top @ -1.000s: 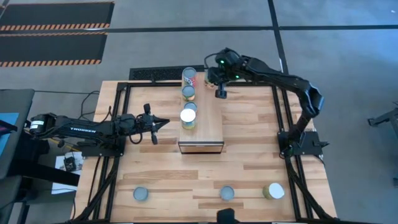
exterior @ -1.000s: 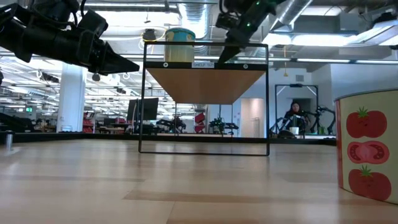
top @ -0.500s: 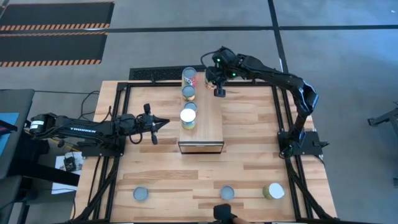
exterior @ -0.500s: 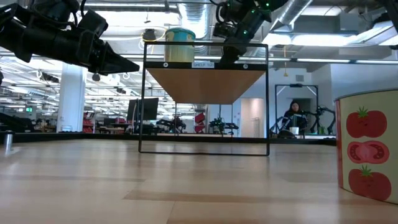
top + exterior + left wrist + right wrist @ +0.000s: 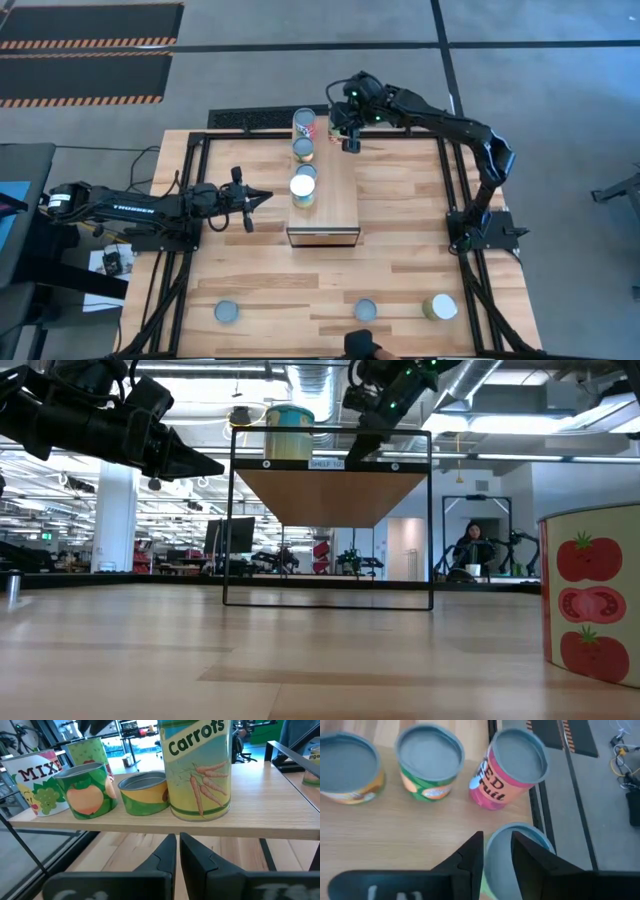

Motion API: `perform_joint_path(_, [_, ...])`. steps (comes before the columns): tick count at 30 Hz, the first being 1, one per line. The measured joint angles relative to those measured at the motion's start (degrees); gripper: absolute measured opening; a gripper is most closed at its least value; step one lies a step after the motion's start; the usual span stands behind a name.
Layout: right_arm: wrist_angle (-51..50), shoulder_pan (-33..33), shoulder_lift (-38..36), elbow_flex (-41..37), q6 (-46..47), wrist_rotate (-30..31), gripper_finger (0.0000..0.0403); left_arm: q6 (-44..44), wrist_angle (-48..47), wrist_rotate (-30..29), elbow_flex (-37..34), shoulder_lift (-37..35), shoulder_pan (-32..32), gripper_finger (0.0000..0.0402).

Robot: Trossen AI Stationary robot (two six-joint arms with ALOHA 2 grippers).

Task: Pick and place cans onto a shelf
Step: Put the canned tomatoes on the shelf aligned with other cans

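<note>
Nearest row: three upright tins left on the butcher-block tabletop (image 5: 400, 250): a grey-topped tin (image 5: 227, 312), another grey-topped tin (image 5: 365, 310), and a white-topped tin with a red tomato label (image 5: 441, 307), all well apart from the long light-wood shelf box (image 5: 335, 200). The left gripper (image 5: 262, 197) waits beside the shelf's left side, aimed at it, fingers pressed together and empty. The shelf's long axis runs near to far, dark edge facing near. A row along its left side: tall white-topped carrot tin (image 5: 302, 187), short yellow tin (image 5: 144, 794), green peach-label tin (image 5: 303, 149), pink-and-white mixed-fruit tin (image 5: 304, 125). All stand upright, tops up. At the far end, the right gripper (image 5: 497, 851) hovers over a green grey-topped tin (image 5: 520, 852) just beside the mixed-fruit one, fingers parted narrower than that tin, gripping nothing. My read: this placement is finished or being tidied. Can't tell how close that tin is to the edge. Next move: lift clear without clipping it, then go near for the three remaining.
</note>
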Motion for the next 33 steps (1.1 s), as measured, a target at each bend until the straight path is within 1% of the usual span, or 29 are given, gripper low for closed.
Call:
perform_joint_path(3, [-1.7,0.7,-2.5,0.0,-0.2,0.8,0.0105,0.3,-0.7,0.0,0.0,0.0,0.0,0.0012])
perform_joint_path(5, [-0.9,1.3,-4.8,-0.7,-0.2,1.1,0.0074,0.4,-0.8,0.0,0.0,0.0,0.0,0.0012])
perform_joint_path(7, [-0.1,1.7,-7.6,-3.1,-0.1,-0.5,0.0031,0.4,-0.8,0.0,0.0,0.0,0.0,0.0012])
perform_joint_path(8, [1.9,2.0,-9.0,-5.2,0.1,-1.5,0.0017,0.4,-0.8,0.0,0.0,0.0,0.0,0.0012])
perform_joint_path(9, [4.1,2.3,-10.6,-7.8,0.7,-2.6,0.0012,0.7,-0.8,0.0,0.0,0.0,0.0,0.0012])
perform_joint_path(11, [9.8,3.0,-14.1,-14.4,2.4,-3.4,0.0014,0.9,-0.8,0.0,0.0,0.0,0.0,0.0012])
perform_joint_path(16, [28.3,5.2,-23.7,-33.2,7.2,-3.5,0.0005,0.8,-0.8,0.0,0.0,0.0,0.0,0.0012])
perform_joint_path(19, [39.1,6.7,-29.4,-43.3,11.3,-3.5,0.0008,0.5,-0.8,0.0,0.0,0.0,0.0,0.0012])
perform_joint_path(22, [45.9,8.5,-34.7,-51.6,14.5,-3.5,0.0005,0.4,-0.8,0.0,0.0,0.0,0.0,0.0012])
perform_joint_path(24, [48.2,9.7,-38.0,-56.0,16.9,-3.4,0.0004,0.2,-0.8,0.3,0.0,0.0,0.0,0.0012])
perform_joint_path(27, [48.8,12.3,-42.9,-61.0,20.0,-2.5,0.0004,0.2,-1.2,1.0,0.0,0.0,0.0,0.0012])
perform_joint_path(30, [47.2,16.3,-47.1,-64.0,21.3,1.7,0.0004,0.1,-1.3,1.0,0.0,0.0,0.0,0.0012])
perform_joint_path(33, [43.1,21.1,-50.8,-65.4,21.9,6.8,0.0003,0.1,-1.4,1.0,0.0,0.0,0.0,0.0012])
